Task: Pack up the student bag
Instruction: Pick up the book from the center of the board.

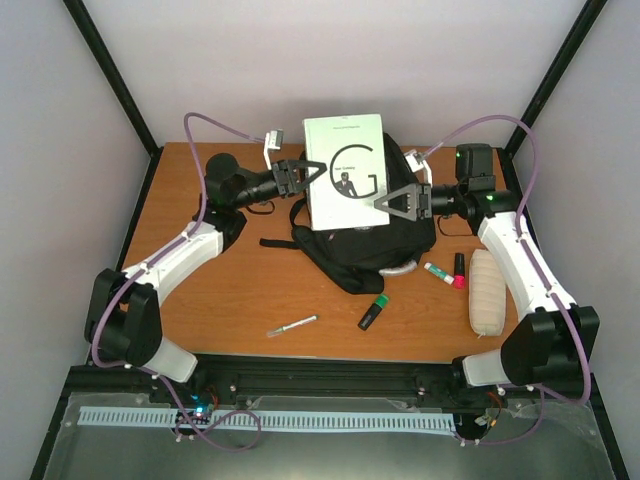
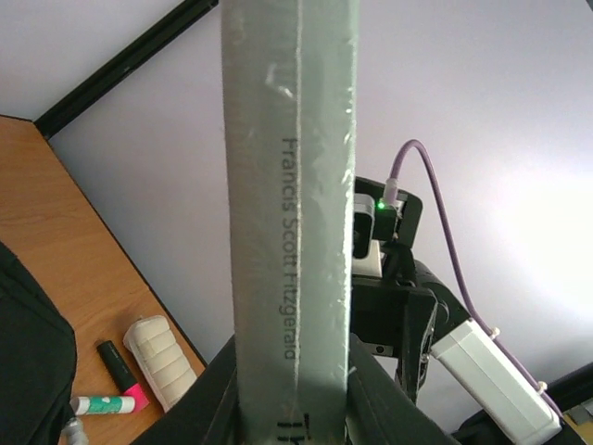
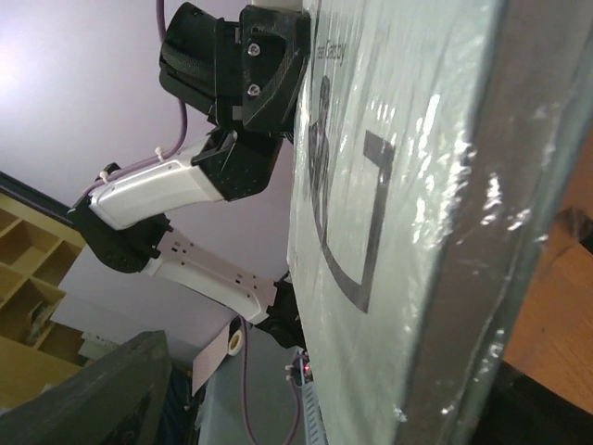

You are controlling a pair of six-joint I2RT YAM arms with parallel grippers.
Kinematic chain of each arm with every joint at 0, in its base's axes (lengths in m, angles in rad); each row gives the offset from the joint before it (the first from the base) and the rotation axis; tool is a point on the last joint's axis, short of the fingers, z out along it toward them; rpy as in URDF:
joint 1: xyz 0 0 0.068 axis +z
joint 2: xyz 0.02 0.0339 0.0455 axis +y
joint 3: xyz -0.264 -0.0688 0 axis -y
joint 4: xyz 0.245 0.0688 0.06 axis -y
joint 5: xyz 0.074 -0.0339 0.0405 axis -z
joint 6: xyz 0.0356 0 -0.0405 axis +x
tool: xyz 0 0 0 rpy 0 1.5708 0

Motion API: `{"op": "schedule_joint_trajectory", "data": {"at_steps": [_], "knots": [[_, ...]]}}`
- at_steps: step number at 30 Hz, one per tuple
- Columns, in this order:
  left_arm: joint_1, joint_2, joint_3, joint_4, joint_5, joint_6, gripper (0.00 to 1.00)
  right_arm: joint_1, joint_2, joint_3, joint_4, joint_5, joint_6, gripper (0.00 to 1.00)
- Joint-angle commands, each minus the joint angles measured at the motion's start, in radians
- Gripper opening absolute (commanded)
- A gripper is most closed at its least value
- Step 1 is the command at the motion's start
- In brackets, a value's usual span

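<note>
A white book with a large "G" on its cover hangs flat above the student bag, a black backpack lying mid-table. My left gripper is shut on the book's left edge; in the left wrist view the spine rises from between its fingers. My right gripper straddles the book's right edge near the lower corner. In the right wrist view the cover fills the middle of the frame. One dark finger stands well off it, so the jaws are open. The other finger is hidden behind the book.
A cream oblong pouch lies right of the bag beside the right arm. A green-and-white marker and a pink-capped one lie next to it. A green highlighter and a silver pen lie on the wood near the front.
</note>
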Motion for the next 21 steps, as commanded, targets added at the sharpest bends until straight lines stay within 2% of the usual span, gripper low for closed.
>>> {"op": "schedule_joint_trajectory", "data": {"at_steps": [1, 8, 11, 13, 15, 16, 17, 19, 20, 21], "knots": [[-0.016, 0.011, 0.060, 0.206, 0.015, -0.044, 0.01, 0.007, -0.035, 0.053, 0.031, -0.058, 0.091, 0.76], [-0.065, 0.058, 0.096, 0.173, 0.037, -0.018, 0.01, 0.007, -0.019, 0.052, 0.101, -0.007, 0.176, 0.59], [-0.075, 0.072, 0.097, 0.153, 0.032, -0.007, 0.01, 0.007, -0.021, 0.054, 0.105, 0.022, 0.175, 0.39], [-0.075, 0.076, 0.094, 0.142, 0.023, 0.000, 0.01, 0.002, -0.032, 0.044, 0.110, 0.049, 0.181, 0.22], [-0.075, 0.081, 0.095, 0.117, 0.018, 0.019, 0.01, -0.009, -0.044, 0.028, 0.115, 0.074, 0.187, 0.17], [-0.075, 0.085, 0.098, 0.095, 0.012, 0.034, 0.06, -0.020, -0.049, 0.018, 0.112, 0.088, 0.188, 0.10], [-0.075, 0.086, 0.109, 0.049, 0.003, 0.060, 0.16, -0.034, -0.053, 0.010, 0.101, 0.113, 0.183, 0.04], [-0.075, 0.092, 0.136, -0.096, -0.015, 0.139, 0.45, -0.083, -0.055, -0.014, 0.080, 0.151, 0.163, 0.03], [-0.075, 0.094, 0.150, -0.179, -0.032, 0.188, 0.55, -0.116, -0.053, -0.026, 0.063, 0.162, 0.142, 0.03], [-0.075, 0.095, 0.167, -0.271, -0.061, 0.244, 0.61, -0.147, -0.049, -0.031, 0.033, 0.179, 0.101, 0.03]]}}
